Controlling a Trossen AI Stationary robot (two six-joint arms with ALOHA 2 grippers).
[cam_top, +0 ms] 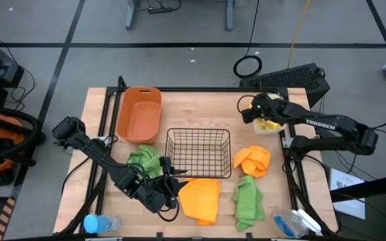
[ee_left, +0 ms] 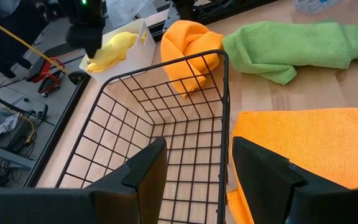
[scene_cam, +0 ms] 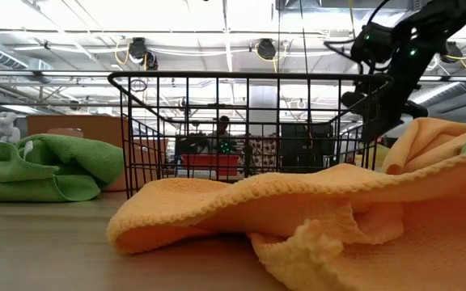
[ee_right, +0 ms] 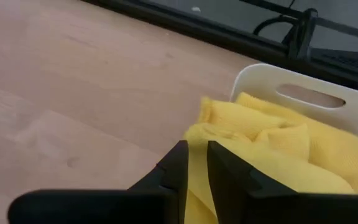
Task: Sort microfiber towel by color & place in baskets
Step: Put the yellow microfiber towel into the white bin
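An orange tub [cam_top: 139, 114] stands at the far left, a black wire basket [cam_top: 198, 152] in the middle and a white bin [cam_top: 278, 128] at the far right. A yellow towel [ee_right: 278, 143] lies in the bin, one edge over its rim. My right gripper [ee_right: 196, 158] hovers over that edge, its fingers a narrow gap apart. Two orange towels [cam_top: 252, 161] [cam_top: 200, 199] and two green towels [cam_top: 146, 161] [cam_top: 248, 201] lie on the table around the basket. My left gripper [ee_left: 194, 180] hangs open above the basket's near left corner, touching nothing. My right gripper points slanting down at the part of the yellow towel that hangs over the bin's rim [ee_right: 197, 186]. Yellow cloth shows in the narrow gap between the fingers. I cannot tell whether the fingers touch it.
A blue-capped bottle [cam_top: 99, 223] lies at the near left corner and a clear plastic pack [cam_top: 293, 221] at the near right. Black frame rails run along the table's left and right sides. In the low view the near orange towel [scene_cam: 298, 210] fills the foreground.
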